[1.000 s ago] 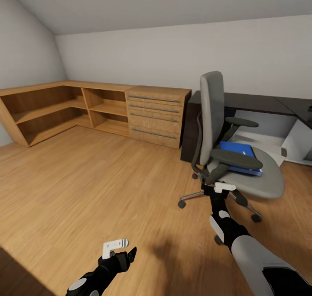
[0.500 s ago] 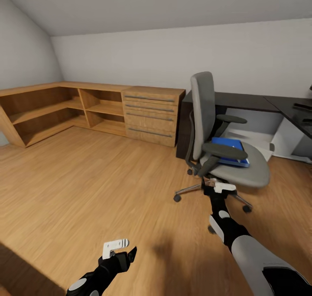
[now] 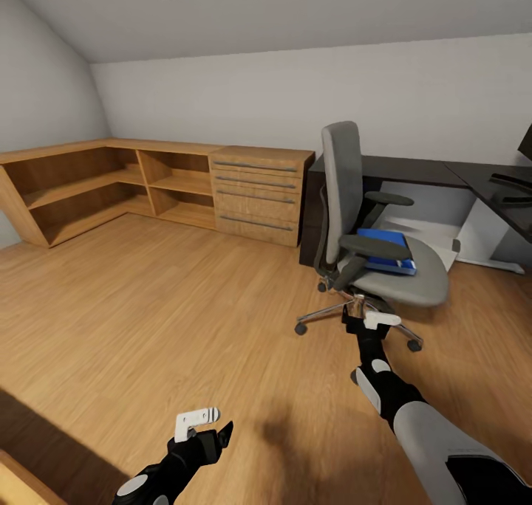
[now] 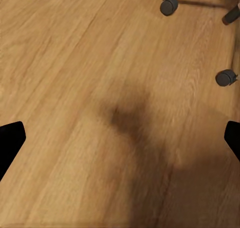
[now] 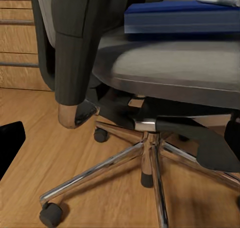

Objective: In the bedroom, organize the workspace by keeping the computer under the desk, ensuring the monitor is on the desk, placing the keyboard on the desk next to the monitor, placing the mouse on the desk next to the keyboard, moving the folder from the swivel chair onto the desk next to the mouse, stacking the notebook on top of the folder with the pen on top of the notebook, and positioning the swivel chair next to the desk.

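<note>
step: approaching the swivel chair (image 3: 384,269) to fetch the folder (image 3: 386,252)
folder: blue, flat on chair seat, 3 o'clock of head view
table (image 3: 414,174): black, behind chair, 2 o'clock
right claw (image 3: 367,319): just below seat edge; fingers apart, empty
left claw (image 3: 207,433): low over floor, 7 o'clock; apart, empty
next: probably raise right claw above seat, close on folder edge

The right arm (image 3: 414,424) has a smooth light grey forearm shell that narrows into glossy black jointed segments, one carrying a white oval patch, and ends in the black right end effector (image 3: 367,317) with a small white block mounted on it. The left arm (image 3: 159,475) is black with a grey oval patch; the left end effector (image 3: 205,431) bears a white L-shaped bracket with dark ridges.
</note>
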Robot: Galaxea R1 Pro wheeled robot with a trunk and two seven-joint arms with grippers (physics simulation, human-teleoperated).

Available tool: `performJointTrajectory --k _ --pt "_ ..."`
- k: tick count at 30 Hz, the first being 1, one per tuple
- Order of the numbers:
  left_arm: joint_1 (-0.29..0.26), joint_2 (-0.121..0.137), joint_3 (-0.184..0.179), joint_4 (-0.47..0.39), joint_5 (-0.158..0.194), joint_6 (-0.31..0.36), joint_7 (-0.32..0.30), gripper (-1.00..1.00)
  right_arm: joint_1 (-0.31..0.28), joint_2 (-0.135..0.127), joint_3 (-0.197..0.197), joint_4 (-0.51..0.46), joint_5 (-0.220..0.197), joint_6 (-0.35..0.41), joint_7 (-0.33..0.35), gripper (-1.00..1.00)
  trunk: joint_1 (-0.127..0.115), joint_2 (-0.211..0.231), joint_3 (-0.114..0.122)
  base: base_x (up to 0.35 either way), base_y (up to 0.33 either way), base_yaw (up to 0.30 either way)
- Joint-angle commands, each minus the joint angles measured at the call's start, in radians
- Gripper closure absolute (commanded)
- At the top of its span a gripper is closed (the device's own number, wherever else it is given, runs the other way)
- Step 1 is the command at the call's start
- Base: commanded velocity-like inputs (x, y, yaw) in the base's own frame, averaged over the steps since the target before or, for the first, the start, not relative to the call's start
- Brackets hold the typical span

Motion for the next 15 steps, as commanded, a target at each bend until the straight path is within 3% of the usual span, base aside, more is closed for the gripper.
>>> performJointTrajectory --k 1,3,4,9,15 --pt "0.0 0.0 0.0 -0.002 0.01 0.004 0.007 -1.0 -0.001 0.0 0.001 0.001 -0.004 -0.004 0.0 -1.0 0.0 0.0 -0.001 -0.011 0.0 0.0" --pt "0.0 0.0 0.0 -0.002 0.01 0.004 0.007 -1.0 -0.001 0.003 0.001 0.001 -0.004 -0.002 0.0 -1.0 0.0 0.0 -0.001 -0.008 0.0 0.0" --pt "0.0 0.0 0.0 -0.002 0.01 0.004 0.007 -1.0 -0.001 0.047 -0.002 -0.003 -0.001 0.004 -0.004 -1.0 0.0 0.0 -0.001 0.0 0.0 0.0" --pt "0.0 0.0 0.0 -0.001 0.01 0.004 0.008 -1.0 -0.001 0.052 -0.005 -0.001 0.002 -0.004 -0.002 -1.0 0.0 0.0 -0.001 0.0 0.0 -0.001" --pt "0.0 0.0 0.0 -0.002 0.01 0.004 0.009 -1.0 -0.001 0.047 -0.006 0.001 0.004 -0.011 -0.001 -1.0 0.0 0.0 0.006 0.0 0.0 -0.187"
